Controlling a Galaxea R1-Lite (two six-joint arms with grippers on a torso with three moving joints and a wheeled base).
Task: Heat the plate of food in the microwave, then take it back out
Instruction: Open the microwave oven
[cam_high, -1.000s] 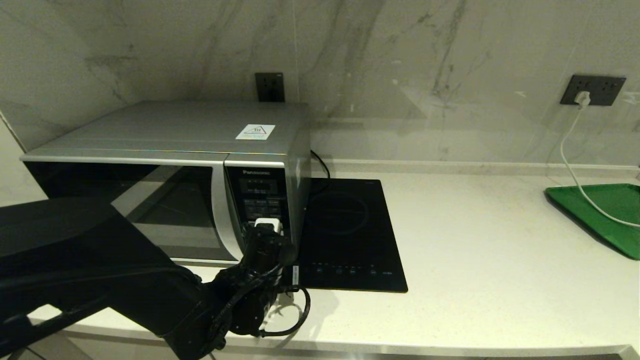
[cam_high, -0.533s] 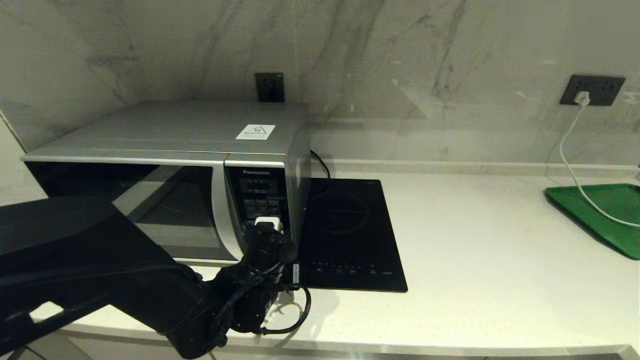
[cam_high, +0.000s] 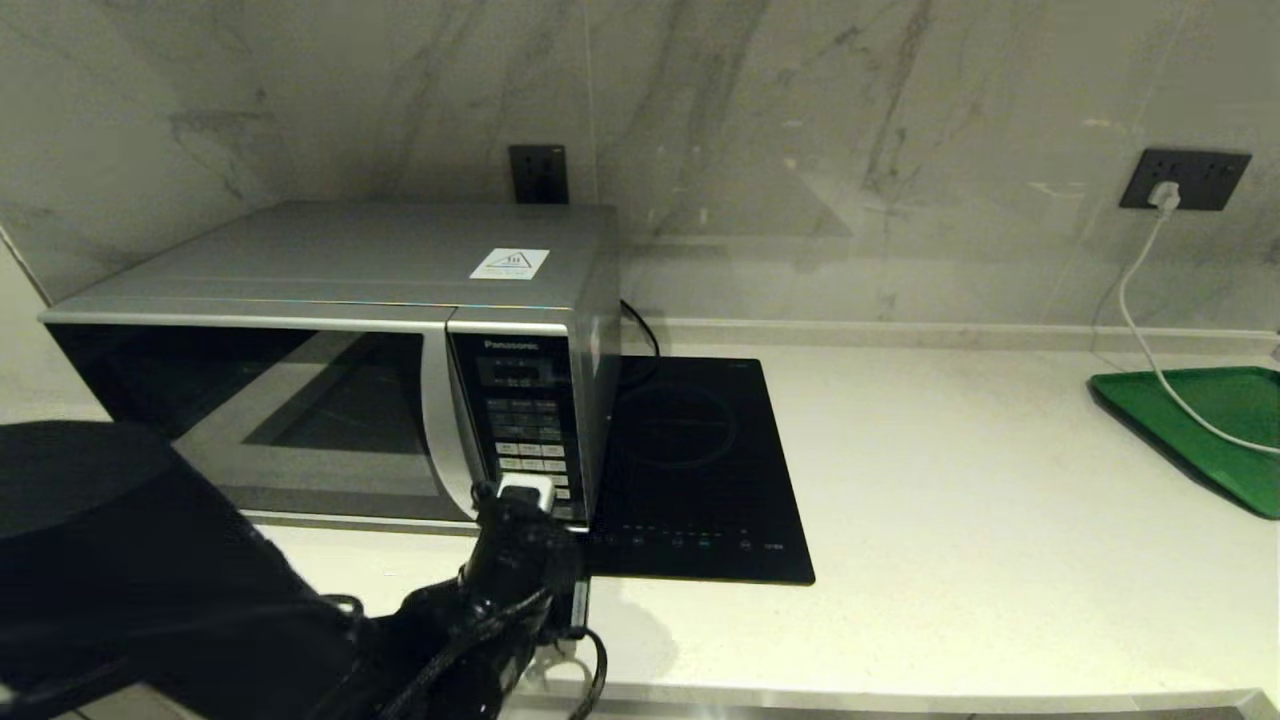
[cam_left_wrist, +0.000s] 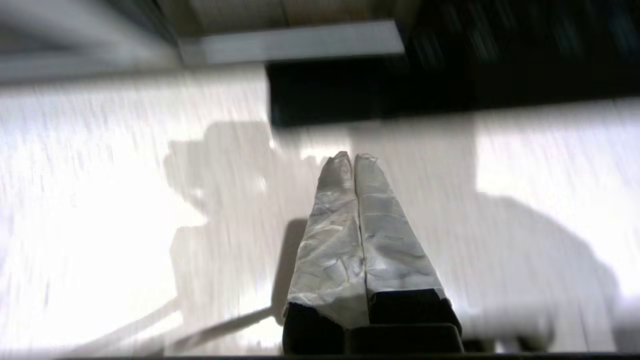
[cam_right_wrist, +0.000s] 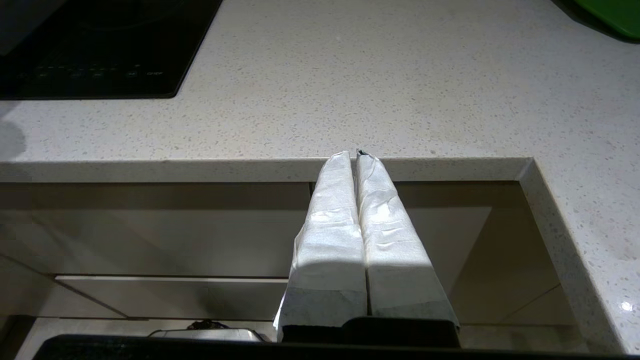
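The silver-grey microwave (cam_high: 330, 300) stands at the counter's back left with its dark glass door closed. The plate of food is out of view. My left gripper (cam_high: 525, 490) is shut and holds nothing. Its white-wrapped fingertips hover just in front of the microwave, a little above the counter. In the left wrist view the left gripper (cam_left_wrist: 352, 157) points down at the pale counter, fingers pressed together. My right gripper (cam_right_wrist: 352, 155) is shut and empty, parked below the counter's front edge.
A flat black induction hob (cam_high: 700, 470) lies right beside the microwave. A green tray (cam_high: 1210, 420) sits at the far right, with a white cable (cam_high: 1150, 330) running across it from a wall socket. The pale counter (cam_high: 950, 500) stretches between hob and tray.
My left gripper has pulled back toward the counter's front. The arm is still at about the same height.
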